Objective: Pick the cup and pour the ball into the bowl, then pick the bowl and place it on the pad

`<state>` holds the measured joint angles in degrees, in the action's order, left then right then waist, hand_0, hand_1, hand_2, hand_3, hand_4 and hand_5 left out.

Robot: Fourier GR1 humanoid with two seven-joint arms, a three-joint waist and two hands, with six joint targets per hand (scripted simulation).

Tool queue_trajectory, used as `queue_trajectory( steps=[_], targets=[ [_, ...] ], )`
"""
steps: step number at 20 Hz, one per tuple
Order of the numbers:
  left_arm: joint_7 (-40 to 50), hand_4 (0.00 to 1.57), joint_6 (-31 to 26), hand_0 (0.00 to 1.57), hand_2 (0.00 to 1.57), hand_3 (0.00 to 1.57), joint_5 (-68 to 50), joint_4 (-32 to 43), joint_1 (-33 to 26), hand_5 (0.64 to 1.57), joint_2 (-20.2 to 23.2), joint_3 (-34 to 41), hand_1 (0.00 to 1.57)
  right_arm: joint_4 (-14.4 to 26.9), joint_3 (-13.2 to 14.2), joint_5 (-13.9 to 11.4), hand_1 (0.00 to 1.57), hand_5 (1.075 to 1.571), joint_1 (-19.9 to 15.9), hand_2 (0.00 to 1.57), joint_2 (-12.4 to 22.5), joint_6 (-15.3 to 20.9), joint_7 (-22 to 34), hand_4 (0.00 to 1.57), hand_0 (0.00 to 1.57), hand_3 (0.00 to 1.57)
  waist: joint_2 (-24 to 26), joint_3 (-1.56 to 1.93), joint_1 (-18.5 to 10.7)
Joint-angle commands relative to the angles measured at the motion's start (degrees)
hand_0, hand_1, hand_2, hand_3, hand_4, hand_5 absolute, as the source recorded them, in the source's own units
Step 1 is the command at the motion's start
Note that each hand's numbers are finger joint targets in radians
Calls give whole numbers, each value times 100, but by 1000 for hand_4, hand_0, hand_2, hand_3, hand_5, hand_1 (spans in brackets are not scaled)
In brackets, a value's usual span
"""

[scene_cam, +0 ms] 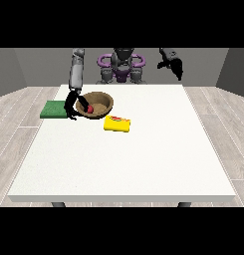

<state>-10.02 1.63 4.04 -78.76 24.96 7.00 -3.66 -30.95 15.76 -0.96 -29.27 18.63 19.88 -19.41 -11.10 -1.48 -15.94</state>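
Cup, yellow, plastic-looking (pixel 117 123), lies on its side on the large white table (pixel 123 159), nearest the camera of all items, just in front of the bowl and apart from either hand. Next back: bowl, brown, round and shallow (pixel 97 104), upright, holding a small red ball (pixel 90 108) near its left inner wall; the pour therefore reads as done. Hand at the view's left (pixel 72 105), black, sits at the bowl's left rim, between bowl and pad; it appears to be at the rim, but whether its fingers grasp it cannot be told. Pad, green, flat, rectangular (pixel 54 109), lies just beside that hand, at the table's left edge. Hand at the view's right (pixel 174 65), raised well apart above the far edge, fingers drooping relaxed, holding nothing. Judged step: carry bowl to pad. Advice: take the rim securely, lift level so the ball stays in, travel short and low, set down centred.
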Motion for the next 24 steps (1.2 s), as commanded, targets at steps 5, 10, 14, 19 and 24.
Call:
queue_trajectory(
  steps=[5,10,14,19,24],
  targets=[
    [-420,996,-54,0,0,0,-281,1162,-632,1410,167,639,0,-218,-854,-637,1571,1564,-571,1571,-77,155,2620,823,1571,858,1275,135,949],
    [-347,1003,-280,0,0,0,-489,1284,-581,1407,623,1077,0,-540,-805,-518,1571,1567,-650,1571,197,-369,2983,808,1571,744,1312,146,1308],
    [-491,1003,-212,0,0,0,-552,1344,-425,1418,683,1286,0,-740,-563,-280,1571,1571,-628,1571,559,-804,2882,777,1571,728,1001,147,1501],
    [-1251,1096,-307,0,0,0,-492,1671,-998,1448,553,1293,0,-1162,-587,-302,1571,1571,-587,1571,611,-900,3221,777,1571,728,900,144,1512],
    [-463,1311,-980,0,0,0,-1208,901,-483,1525,1354,1851,0,-600,-23,-95,1571,1571,-21,1571,1546,-1425,2176,911,1571,0,635,154,1050]
  ],
)
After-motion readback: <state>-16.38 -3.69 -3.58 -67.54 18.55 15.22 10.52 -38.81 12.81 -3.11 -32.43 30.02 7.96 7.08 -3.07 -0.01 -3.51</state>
